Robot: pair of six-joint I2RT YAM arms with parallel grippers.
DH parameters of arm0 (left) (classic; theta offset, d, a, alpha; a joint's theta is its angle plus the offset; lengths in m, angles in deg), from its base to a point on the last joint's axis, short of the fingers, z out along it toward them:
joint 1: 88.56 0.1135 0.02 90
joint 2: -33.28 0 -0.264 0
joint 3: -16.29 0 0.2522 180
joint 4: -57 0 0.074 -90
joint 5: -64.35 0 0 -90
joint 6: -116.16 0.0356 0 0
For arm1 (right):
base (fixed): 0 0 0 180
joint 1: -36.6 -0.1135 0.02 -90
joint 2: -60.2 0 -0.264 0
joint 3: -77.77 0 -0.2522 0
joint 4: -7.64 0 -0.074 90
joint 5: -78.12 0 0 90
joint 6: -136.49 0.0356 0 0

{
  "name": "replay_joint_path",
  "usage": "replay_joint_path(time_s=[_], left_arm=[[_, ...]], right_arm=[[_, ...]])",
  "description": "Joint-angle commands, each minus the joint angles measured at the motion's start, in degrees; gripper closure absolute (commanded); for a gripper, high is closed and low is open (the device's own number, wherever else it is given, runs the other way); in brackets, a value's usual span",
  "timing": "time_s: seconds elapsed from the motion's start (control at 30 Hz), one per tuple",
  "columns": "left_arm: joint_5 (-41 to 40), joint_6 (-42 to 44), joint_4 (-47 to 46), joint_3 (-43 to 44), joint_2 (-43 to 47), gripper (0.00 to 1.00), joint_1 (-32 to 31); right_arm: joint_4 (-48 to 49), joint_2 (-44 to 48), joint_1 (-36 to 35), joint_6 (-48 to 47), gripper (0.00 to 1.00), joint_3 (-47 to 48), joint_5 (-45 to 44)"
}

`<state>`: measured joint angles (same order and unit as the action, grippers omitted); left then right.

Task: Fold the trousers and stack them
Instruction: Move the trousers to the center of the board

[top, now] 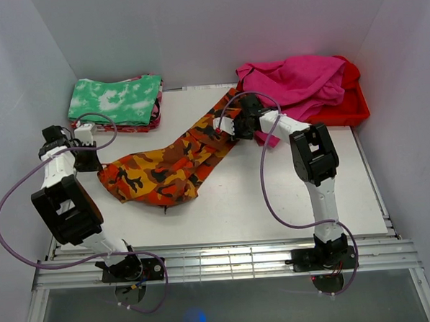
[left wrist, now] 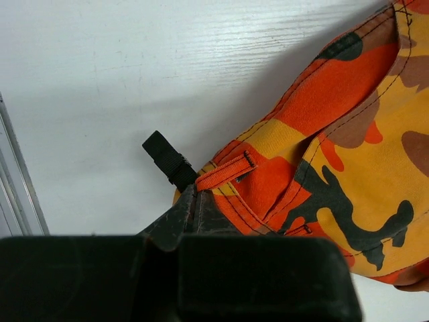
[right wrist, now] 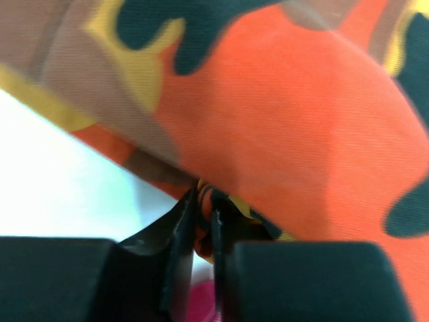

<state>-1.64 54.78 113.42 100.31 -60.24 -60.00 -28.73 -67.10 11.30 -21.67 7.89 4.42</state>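
Between left pincer [left wrist: 193, 205] and right pincer [right wrist: 202, 204] lie the trousers [top: 168, 163], ends pinched.

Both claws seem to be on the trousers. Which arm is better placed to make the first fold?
Probably the right. The right claw pinches the leg end of the trousers, free to carry over toward the waistband, which the left claw grips at the left.
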Motion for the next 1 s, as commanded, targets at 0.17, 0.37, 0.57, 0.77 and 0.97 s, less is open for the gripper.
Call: replay_joint_path(time_s=[0.17, 0.37, 0.57, 0.77, 0.97], left_arm=[[2.8, 0.0, 0.7, 3.7, -0.4, 1.00, 1.2], [4.5, 0.7, 1.4, 3.5, -1.0, 1.00, 1.2], [7.1, 3.5, 3.8, 3.0, -2.5, 1.00, -0.2], [6.8, 2.8, 2.8, 1.5, -2.8, 1.00, -1.5], [7.4, 2.3, 2.3, 1.5, -4.0, 1.00, -1.7]], right_arm=[[-29.7, 4.0, -5.8, 0.7, 0.92, -9.1, 5.0], [-41.1, 12.2, -7.2, 3.1, 0.92, -17.1, 11.2], [-44.0, 24.1, -10.6, 5.3, 0.92, -29.2, 15.5], [-38.7, 35.4, -10.5, 14.2, 0.77, -33.8, 13.2], [-31.7, 42.0, -1.9, 23.5, 0.51, -21.9, 12.1]])
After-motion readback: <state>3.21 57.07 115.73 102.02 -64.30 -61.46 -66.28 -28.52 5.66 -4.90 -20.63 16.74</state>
